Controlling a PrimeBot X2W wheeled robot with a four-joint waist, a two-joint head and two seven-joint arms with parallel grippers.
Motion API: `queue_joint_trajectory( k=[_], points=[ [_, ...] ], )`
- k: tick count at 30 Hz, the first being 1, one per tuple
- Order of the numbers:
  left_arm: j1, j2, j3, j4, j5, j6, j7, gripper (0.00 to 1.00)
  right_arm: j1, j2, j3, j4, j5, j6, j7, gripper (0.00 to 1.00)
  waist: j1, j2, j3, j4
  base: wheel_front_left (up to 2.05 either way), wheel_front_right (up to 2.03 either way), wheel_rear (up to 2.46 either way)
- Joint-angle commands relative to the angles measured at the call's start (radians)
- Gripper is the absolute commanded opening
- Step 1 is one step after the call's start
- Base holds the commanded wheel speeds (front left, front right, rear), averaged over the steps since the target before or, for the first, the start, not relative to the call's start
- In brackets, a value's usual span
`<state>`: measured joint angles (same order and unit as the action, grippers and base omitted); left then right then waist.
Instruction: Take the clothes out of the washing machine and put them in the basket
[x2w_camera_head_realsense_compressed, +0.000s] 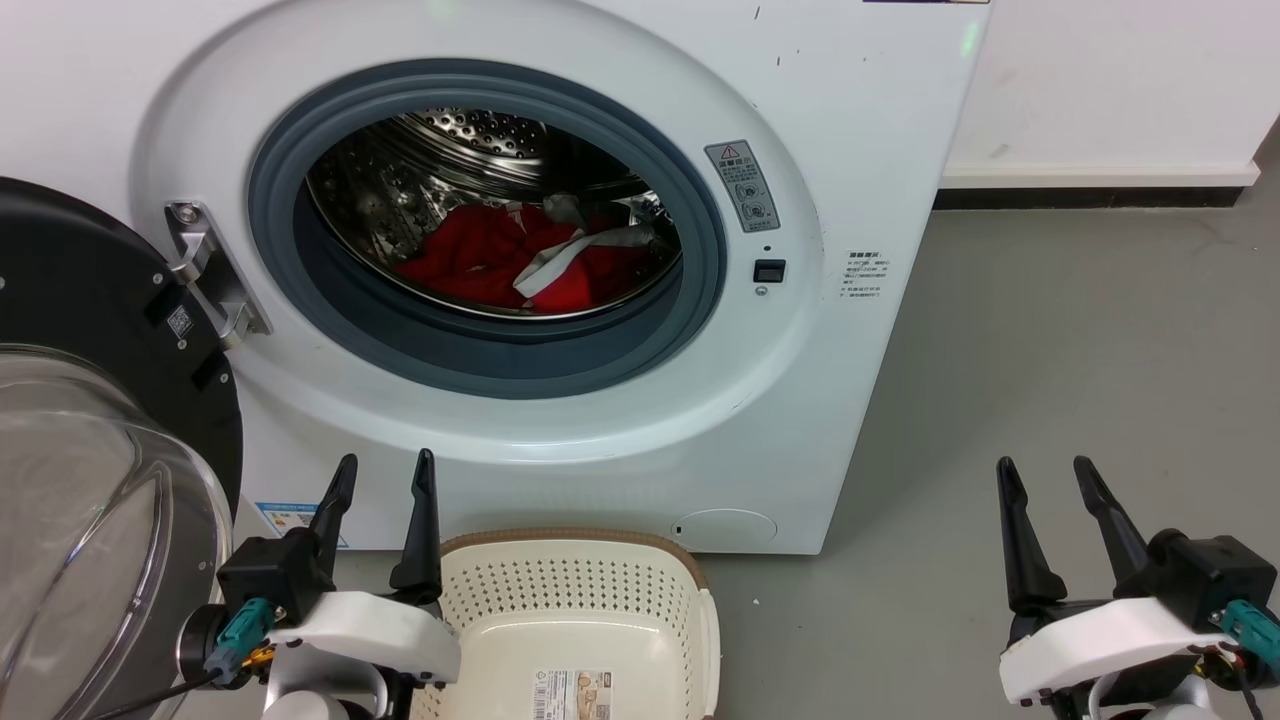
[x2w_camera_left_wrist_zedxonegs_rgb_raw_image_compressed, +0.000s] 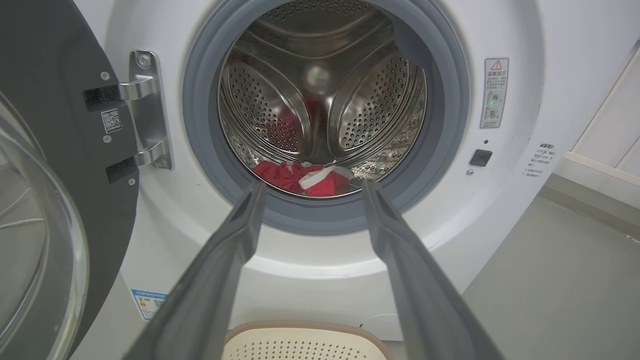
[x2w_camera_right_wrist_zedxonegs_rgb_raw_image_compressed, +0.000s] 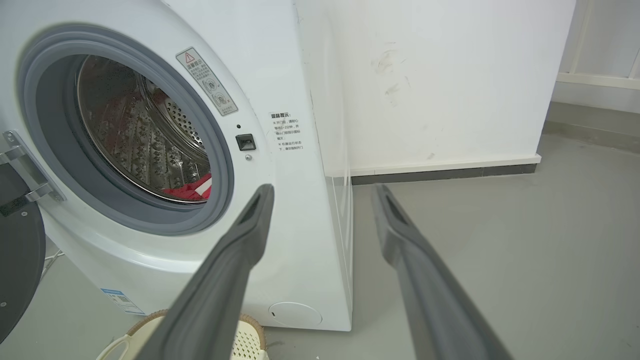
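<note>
Right, the clothes (x2w_camera_head_realsense_compressed: 500, 262) lie in a red heap with a pale band across them, low in the drum (x2w_camera_head_realsense_compressed: 470, 130) just behind its front lip, none of them out yet. So the step is the first reach. I'd take it with the left gripper (x2w_camera_head_realsense_compressed: 386, 458): its fingers are spread and hold nothing, and in its wrist view the heap sits between the two tips, so it is lined up.

I'd lift over the gasket (x2w_camera_head_realsense_compressed: 480, 345) rather than drag across it. Then I'd go in wide, press into the thick of the red cloth and close on a bunched fold (the loose band alone would probably slip). Coming out, I'd keep clear of the hinge (x2w_camera_head_realsense_compressed: 205, 265) and the door (x2w_camera_head_realsense_compressed: 90, 300), which stands swung open on the left. The basket (x2w_camera_head_realsense_compressed: 570, 600) stands empty on the floor (x2w_camera_head_realsense_compressed: 1050, 330) just before the washer (x2w_camera_head_realsense_compressed: 850, 150), below the mouth, so the drop is short. The right gripper (x2w_camera_head_realsense_compressed: 1043, 463) hovers off to the right, fingers likewise apart and empty.

As for writing, the sticker (x2w_camera_head_realsense_compressed: 742, 185) right of the mouth bears a red warning triangle and pictograms. The note (x2w_camera_head_realsense_compressed: 867, 275) further right has lines of print too small for me to read. There is also a QR tag (x2w_camera_head_realsense_compressed: 180, 322) on the door, a paper label (x2w_camera_head_realsense_compressed: 572, 692) on the basket's bottom and a coloured label (x2w_camera_head_realsense_compressed: 290, 518) at the washer's foot. I can't read any of these, nor any brand.
</note>
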<state>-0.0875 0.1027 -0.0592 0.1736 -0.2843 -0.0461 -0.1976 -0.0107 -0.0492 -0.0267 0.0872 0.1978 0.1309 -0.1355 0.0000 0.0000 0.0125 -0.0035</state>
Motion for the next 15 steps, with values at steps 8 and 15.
queue_joint_trajectory(
  k=[8,15],
  points=[
    [-0.013,0.006,0.000,0.008,0.079,0.012,-0.025,1.00,0.012,-0.002,-0.007,-0.014,-0.079,0.000,-0.016,1.00,0.0000,0.0000,-0.003,0.000,0.00,0.00,0.00],
    [-0.010,0.004,0.003,0.017,0.128,0.018,-0.039,1.00,0.015,-0.002,-0.008,-0.010,-0.121,0.000,-0.023,1.00,0.0000,0.0000,-0.005,-0.002,0.00,0.00,0.00]
  ],
)
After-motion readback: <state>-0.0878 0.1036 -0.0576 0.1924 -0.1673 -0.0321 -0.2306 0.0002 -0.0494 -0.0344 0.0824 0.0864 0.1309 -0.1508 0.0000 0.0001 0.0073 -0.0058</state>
